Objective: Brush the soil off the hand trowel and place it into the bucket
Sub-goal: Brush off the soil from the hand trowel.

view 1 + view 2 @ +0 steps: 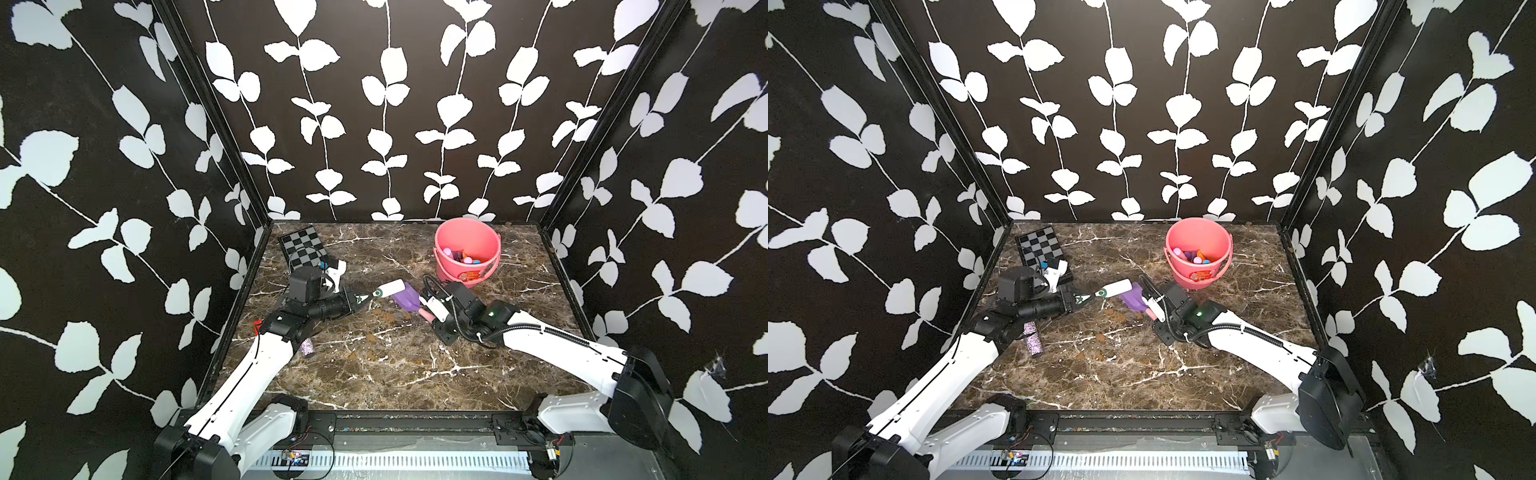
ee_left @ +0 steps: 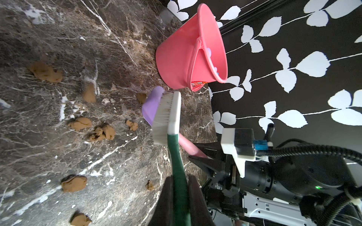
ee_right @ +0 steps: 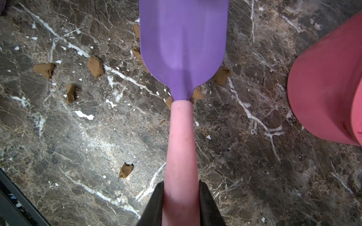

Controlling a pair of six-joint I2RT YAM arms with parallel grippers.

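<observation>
While the right jaws clamp the pink handle of the hand trowel (image 3: 182, 49), its purple blade sits over the middle of the counter (image 1: 395, 374). The left jaws are closed on the green handle of a brush (image 2: 169, 117), white bristles against the blade. Brown soil (image 3: 95, 66) clumps lie scattered on the counter around it. The pink bucket (image 1: 457, 272) stands toward the far right corner, near the trowel.

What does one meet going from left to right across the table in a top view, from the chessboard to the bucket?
chessboard → left gripper → brush → hand trowel → bucket. The right gripper, on the trowel handle, overlaps the bucket's span, so it is left out.
</observation>
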